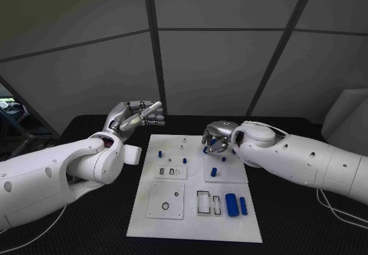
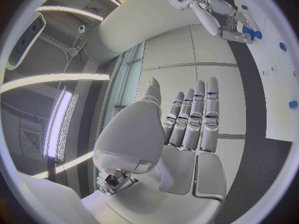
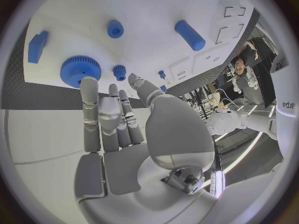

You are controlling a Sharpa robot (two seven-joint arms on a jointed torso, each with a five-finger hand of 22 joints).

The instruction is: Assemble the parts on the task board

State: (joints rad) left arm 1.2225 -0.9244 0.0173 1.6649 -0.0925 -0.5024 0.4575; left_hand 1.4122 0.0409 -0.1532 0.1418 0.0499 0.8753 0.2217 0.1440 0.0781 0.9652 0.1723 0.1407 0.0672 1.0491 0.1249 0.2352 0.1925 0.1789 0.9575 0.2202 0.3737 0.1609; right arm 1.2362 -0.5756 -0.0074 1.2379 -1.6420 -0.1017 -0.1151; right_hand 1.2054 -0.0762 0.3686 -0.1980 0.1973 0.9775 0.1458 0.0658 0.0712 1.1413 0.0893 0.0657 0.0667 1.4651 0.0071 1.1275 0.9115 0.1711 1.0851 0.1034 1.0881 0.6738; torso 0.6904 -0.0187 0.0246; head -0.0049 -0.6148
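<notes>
Left robot hand (image 1: 138, 118) raised off the task board's (image 1: 195, 223) far left corner, fingers straight and spread, holding nothing. Blue parts (image 1: 236, 204) lying and standing on the task board, mid-counter (image 1: 299, 223). Right robot hand (image 1: 217, 137) low over the board's far right corner, by a blue gear (image 3: 80, 70), fingers loose, nothing gripped.

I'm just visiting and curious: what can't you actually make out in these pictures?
- Head view: the right hand covers the task board beneath it.
- Head view: the board's dark slots are too small to read.
- Right wrist view: the fingers overlap the blue gear.
</notes>
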